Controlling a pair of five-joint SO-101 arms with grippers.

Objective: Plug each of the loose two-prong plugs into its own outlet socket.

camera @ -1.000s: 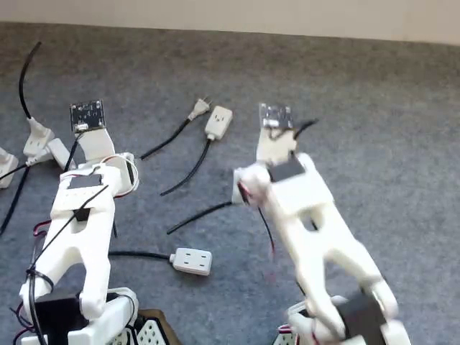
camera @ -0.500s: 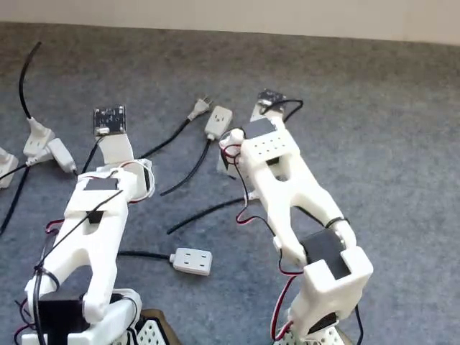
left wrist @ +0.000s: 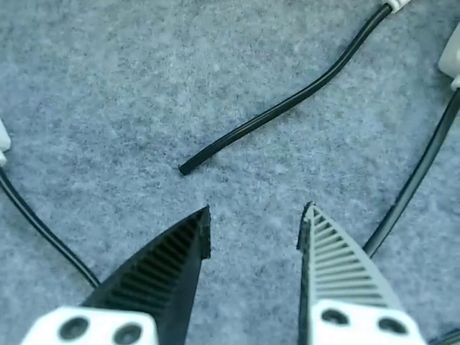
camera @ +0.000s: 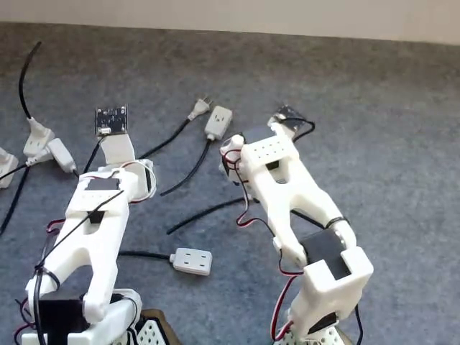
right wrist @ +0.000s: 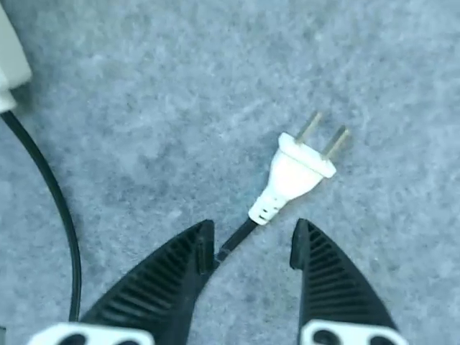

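Note:
A white two-prong plug [right wrist: 297, 172] lies on the grey carpet, prongs pointing away, just beyond my right gripper [right wrist: 251, 243]. That gripper is open and straddles the plug's black cord [right wrist: 231, 242]. My left gripper [left wrist: 256, 214] is open over bare carpet, near the cut end of a black cord [left wrist: 273, 115]. In the high view a second plug [camera: 199, 108] lies beside a white outlet socket [camera: 218, 122] between the left arm [camera: 100, 208] and the right arm [camera: 280, 172]. Another outlet socket [camera: 192, 260] lies near the front.
More white plug and socket pieces [camera: 44, 144] with black cords sit at the left edge. A socket's cord [camera: 188, 172] curves between the arms, and another cord [camera: 205, 212] runs under the right arm. Open carpet lies to the right.
The right arm swung its wrist forward, then to the right and slightly nearer. The left wrist shifted right at first, then stayed still.

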